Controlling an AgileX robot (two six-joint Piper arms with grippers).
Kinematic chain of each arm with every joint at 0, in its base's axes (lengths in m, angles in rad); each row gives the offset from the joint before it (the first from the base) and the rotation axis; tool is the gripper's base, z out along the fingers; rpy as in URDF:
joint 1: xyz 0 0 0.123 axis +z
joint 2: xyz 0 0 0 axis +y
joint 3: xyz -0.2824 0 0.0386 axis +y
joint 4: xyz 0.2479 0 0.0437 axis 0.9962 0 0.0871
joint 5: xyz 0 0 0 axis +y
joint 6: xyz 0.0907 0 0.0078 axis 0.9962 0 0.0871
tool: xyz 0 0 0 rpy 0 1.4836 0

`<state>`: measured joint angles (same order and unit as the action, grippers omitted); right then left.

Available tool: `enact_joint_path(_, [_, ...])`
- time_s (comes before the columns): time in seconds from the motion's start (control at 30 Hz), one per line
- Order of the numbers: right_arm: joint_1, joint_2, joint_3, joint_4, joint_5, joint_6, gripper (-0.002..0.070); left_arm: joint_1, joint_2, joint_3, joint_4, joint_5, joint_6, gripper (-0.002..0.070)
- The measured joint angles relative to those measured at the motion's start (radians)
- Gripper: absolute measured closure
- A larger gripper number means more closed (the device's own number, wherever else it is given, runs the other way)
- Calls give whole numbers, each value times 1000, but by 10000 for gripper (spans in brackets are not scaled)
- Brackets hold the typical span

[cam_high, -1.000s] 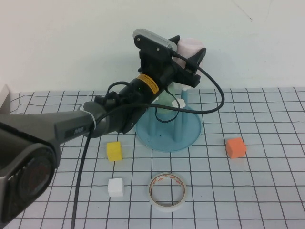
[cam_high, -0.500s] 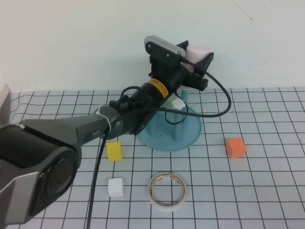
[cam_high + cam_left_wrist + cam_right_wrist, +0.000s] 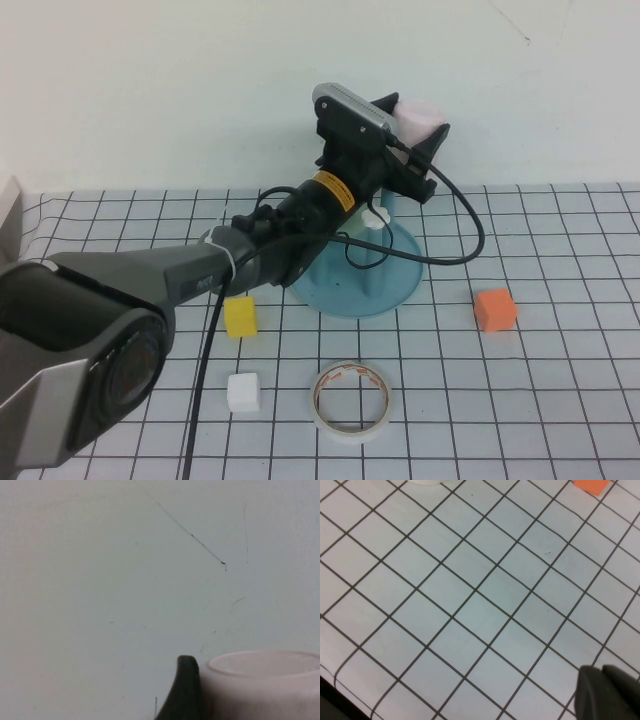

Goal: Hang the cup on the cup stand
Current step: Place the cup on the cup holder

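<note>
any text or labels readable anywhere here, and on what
Yellow label band on the left arm's wrist: dark print, too small to read.
Marking on the left arm's grey link: too blurred to read.
Tape roll: reddish marks on the inner rim, unreadable.
Cup, cup stand, coloured blocks: no text visible.

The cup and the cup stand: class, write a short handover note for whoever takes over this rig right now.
Left gripper: raised over the stand, jaws wide around the cup, carrying it.
Right gripper: shut, holding nothing, parked above bare grid table, outside the high view.
Cup stand: on the table's far side, its pegs bare as far as they show.
Done: cup lifted and brought above the stand.
Left: lower the cup over a peg, release, withdraw.
</note>
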<state>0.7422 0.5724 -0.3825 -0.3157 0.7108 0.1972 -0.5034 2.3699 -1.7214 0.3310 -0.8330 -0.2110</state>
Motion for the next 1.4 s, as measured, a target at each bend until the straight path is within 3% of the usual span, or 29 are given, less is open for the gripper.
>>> enact_joint_path(1.07, [0, 0, 0, 0, 0, 0, 678, 0, 0, 4, 64, 30, -40, 130])
enact_joint_path(1.4, [0, 0, 0, 0, 0, 0, 678, 23, 0, 98, -87, -197, -60, 130])
